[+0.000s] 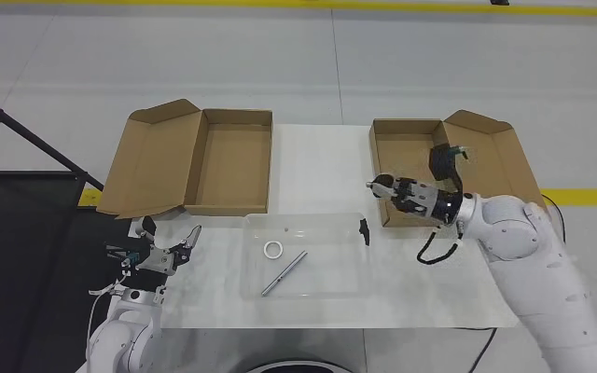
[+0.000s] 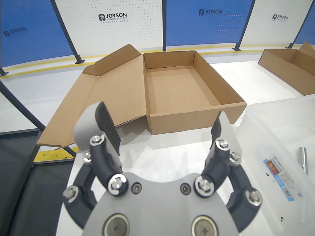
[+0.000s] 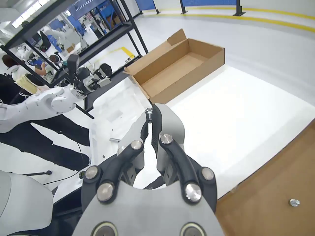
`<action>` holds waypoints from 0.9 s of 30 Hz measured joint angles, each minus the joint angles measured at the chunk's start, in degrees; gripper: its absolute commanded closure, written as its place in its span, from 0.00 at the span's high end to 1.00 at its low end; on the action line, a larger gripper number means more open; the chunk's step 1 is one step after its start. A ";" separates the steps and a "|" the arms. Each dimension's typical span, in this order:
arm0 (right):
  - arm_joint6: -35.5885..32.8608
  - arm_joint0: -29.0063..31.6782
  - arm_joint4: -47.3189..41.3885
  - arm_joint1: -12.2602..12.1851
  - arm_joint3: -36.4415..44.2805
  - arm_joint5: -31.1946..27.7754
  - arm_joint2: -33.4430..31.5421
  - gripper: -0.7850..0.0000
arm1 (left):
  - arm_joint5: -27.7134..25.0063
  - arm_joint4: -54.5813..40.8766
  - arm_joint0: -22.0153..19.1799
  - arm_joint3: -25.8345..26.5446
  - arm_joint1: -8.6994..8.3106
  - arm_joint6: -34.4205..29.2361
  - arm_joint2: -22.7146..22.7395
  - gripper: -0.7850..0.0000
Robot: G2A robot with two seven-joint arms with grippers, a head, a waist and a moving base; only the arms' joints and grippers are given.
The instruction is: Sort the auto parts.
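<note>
My right gripper [image 3: 151, 117] is shut on a small silver bolt [image 3: 148, 112]. In the top view that gripper [image 1: 381, 186] hovers at the left wall of the right cardboard box [image 1: 403, 140]. Another silver bolt [image 3: 294, 202] lies on that box's floor. The clear plastic tray [image 1: 322, 224] in the middle holds a white ring [image 1: 272, 249], a metal rod [image 1: 284, 273] and a small black part [image 1: 364, 230]. My left gripper [image 2: 162, 124] stands open with nothing in it, high over the table's left front corner [image 1: 174, 250], short of the left cardboard box [image 2: 194, 87].
The left box [image 1: 229, 158] has its lid flap folded out to the left. The right box's flap [image 1: 494, 154] folds out to the right. White tabletop [image 1: 317, 168] lies bare between the boxes. A dark frame [image 1: 42, 145] stands off the table's left.
</note>
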State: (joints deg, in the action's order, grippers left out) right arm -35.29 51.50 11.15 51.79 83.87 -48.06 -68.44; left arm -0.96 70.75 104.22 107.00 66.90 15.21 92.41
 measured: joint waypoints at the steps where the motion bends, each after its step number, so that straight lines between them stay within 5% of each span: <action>1: 0.32 0.12 -0.37 -0.12 -0.23 -0.38 -0.71 0.00 | 0.00 0.00 0.00 0.00 0.00 0.00 0.00 1.00; 11: -0.36 1.15 0.73 -1.25 0.21 -0.44 -5.74 0.00 | 0.00 0.00 0.00 0.00 0.00 0.00 0.00 1.00; 17: -6.52 0.69 18.63 -1.84 5.08 14.69 -6.19 0.00 | 0.00 0.00 0.00 0.00 0.00 0.00 0.00 1.00; 24: -21.75 -3.86 36.57 -0.72 5.84 35.56 2.16 0.00 | 0.00 0.00 0.00 0.00 0.00 0.00 0.00 1.00; 27: -23.34 -7.23 36.01 0.46 1.71 36.36 6.14 0.00 | 0.00 0.00 0.00 0.00 0.00 0.00 0.00 1.00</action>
State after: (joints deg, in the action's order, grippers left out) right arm -58.63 44.27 47.16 52.25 85.57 -11.70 -62.30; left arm -0.96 70.75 104.22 107.00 66.90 15.21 92.41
